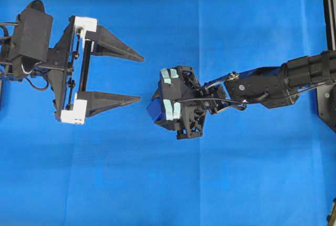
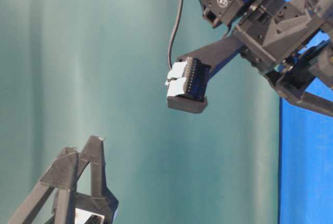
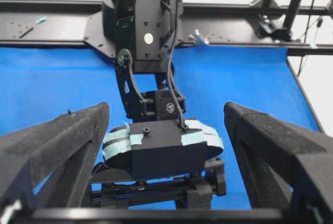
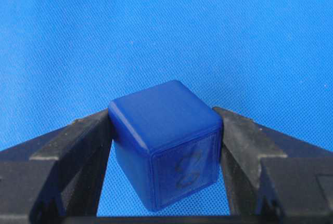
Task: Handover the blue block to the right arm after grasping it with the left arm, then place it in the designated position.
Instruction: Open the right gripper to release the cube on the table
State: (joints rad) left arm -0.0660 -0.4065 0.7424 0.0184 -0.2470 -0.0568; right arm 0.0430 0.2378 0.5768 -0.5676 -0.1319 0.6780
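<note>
The blue block (image 4: 166,141), a dark-blue cube with a faint embossed mark, is held above the blue cloth. My right gripper (image 4: 165,130) is shut on it, one black finger (image 4: 86,138) pressing each side. From overhead the block (image 1: 155,110) peeks out under the right gripper's taped wrist piece (image 1: 173,105) near the middle. My left gripper (image 1: 140,78) stands wide open to the left of it, empty, its fingertips pointing at the right gripper across a small gap. In the left wrist view the left gripper's fingers (image 3: 60,146) flank the right gripper's body (image 3: 166,154); the block is hidden there.
A blue cloth (image 1: 157,184) covers the table. A black frame (image 1: 328,6) runs along the right edge. In the left wrist view, a black rail (image 3: 52,24) and the right arm's base (image 3: 145,21) stand beyond the cloth.
</note>
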